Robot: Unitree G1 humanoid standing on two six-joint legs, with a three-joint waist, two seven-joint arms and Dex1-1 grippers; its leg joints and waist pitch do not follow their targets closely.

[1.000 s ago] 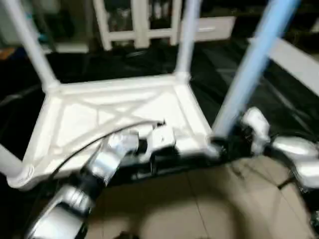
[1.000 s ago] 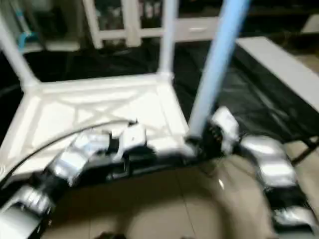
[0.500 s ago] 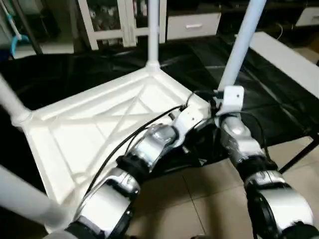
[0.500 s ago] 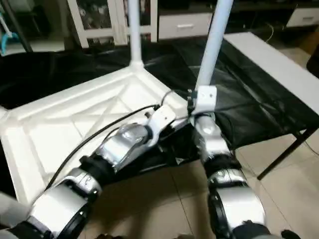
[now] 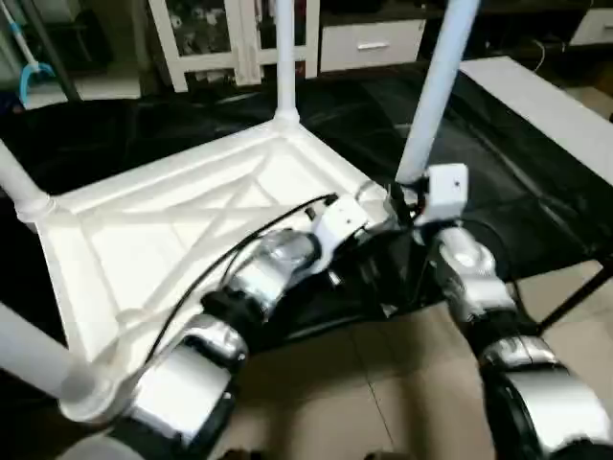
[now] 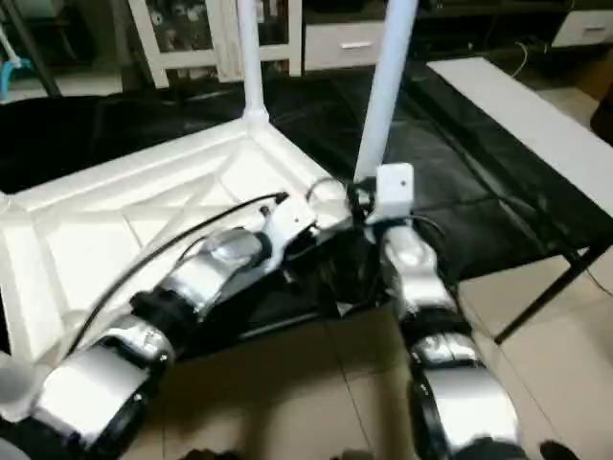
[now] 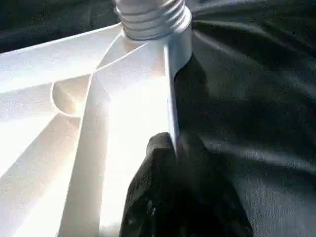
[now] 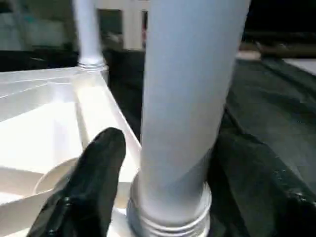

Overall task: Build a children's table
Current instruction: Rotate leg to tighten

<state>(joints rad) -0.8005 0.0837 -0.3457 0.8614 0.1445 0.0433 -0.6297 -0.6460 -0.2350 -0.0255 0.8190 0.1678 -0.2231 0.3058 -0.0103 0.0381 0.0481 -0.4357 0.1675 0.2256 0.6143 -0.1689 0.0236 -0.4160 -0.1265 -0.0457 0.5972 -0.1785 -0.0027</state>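
From the head views, the white square table top point(image 5: 182, 240) lies upside down on a black cloth, its X-ribs facing up, with legs standing in its corners. Both arms meet at the corner nearest the robot's right, where the last leg point(image 5: 431, 91) rises. This looks like the final leg being screwed home.

In the left wrist view, the left gripper point(image 7: 174, 148) is pinched onto the top's thin rim, just along from that corner socket, steadying it.

In the right wrist view, the leg's threaded collar point(image 8: 170, 217) sits at the socket; a black finger point(image 8: 94, 173) lies on each side of the leg, and whether the right gripper grasps the leg I cannot tell.

Next, I'd judge, more twisting while the rim is held. No readable writing anywhere.
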